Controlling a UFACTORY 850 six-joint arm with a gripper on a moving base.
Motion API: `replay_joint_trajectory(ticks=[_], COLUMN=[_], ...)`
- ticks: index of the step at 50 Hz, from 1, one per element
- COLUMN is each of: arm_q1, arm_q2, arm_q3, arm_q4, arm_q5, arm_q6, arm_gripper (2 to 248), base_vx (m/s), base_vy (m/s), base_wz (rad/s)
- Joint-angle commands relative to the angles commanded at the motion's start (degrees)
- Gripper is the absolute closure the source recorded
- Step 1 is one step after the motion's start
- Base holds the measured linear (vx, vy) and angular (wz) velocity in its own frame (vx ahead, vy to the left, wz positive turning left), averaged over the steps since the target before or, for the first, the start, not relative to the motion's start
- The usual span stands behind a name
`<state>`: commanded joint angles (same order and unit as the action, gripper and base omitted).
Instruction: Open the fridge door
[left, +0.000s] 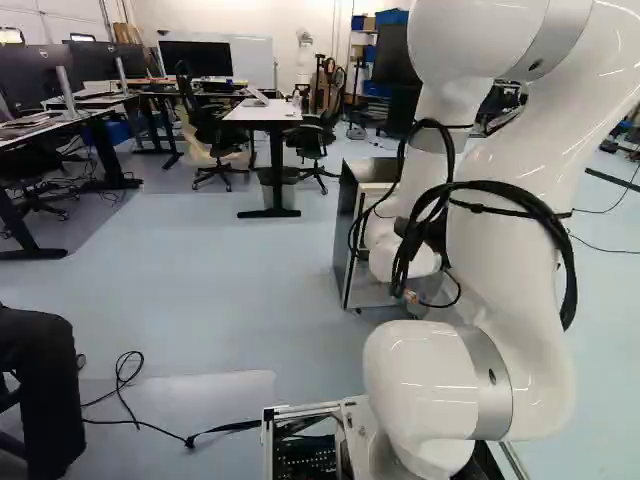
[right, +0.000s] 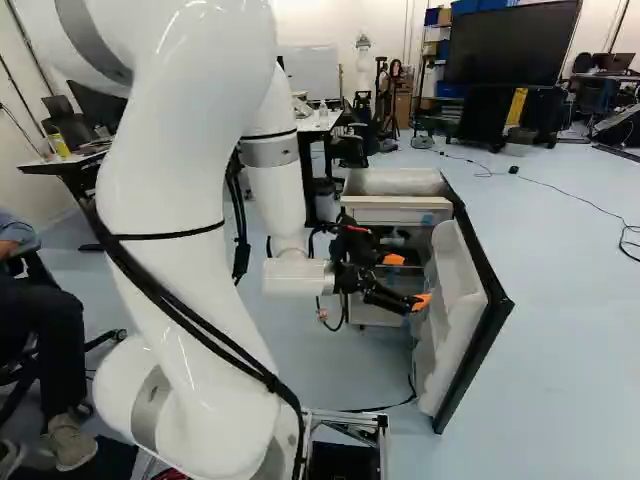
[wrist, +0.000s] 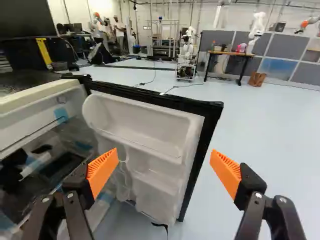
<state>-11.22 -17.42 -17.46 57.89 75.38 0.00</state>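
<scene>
In the right base view my gripper (right: 408, 281) reaches into the space between the small fridge (right: 392, 182) and its door (right: 462, 310), one orange fingertip close to the door's inner side. The door stands swung wide out from the body. In the wrist view my gripper (wrist: 164, 162) is open, its orange pads far apart. The white, shelved inner side of the door (wrist: 145, 125) and its black free edge (wrist: 200, 165) appear between and beyond the fingers; contact cannot be told. A fridge side panel (left: 347, 215) shows behind the arm in the left base view.
Inside the fridge are clear drawers (wrist: 65, 160). A desk (left: 268, 112) with chairs stands beyond the fridge. A seated person's leg (left: 45, 390) is left of the base, with a cable (left: 150, 425) on the floor nearby. Another robot (wrist: 187, 55) stands far off.
</scene>
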Motion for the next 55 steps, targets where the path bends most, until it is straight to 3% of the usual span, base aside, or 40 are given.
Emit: replay_joint_trajectory(ticks=[25,55], arm_q1=[2.3,5.9], arm_q2=[6.9,17.7], arm_q3=[2.6,6.6], arm_q4=[-11.9,-30.6], arm_q5=[-5.2,-13.4], arm_q6=[0.0,0.0], arm_gripper=[3,3], base_vx=[0.000,0.000], base_vy=[0.000,0.000], base_wz=[0.000,0.000])
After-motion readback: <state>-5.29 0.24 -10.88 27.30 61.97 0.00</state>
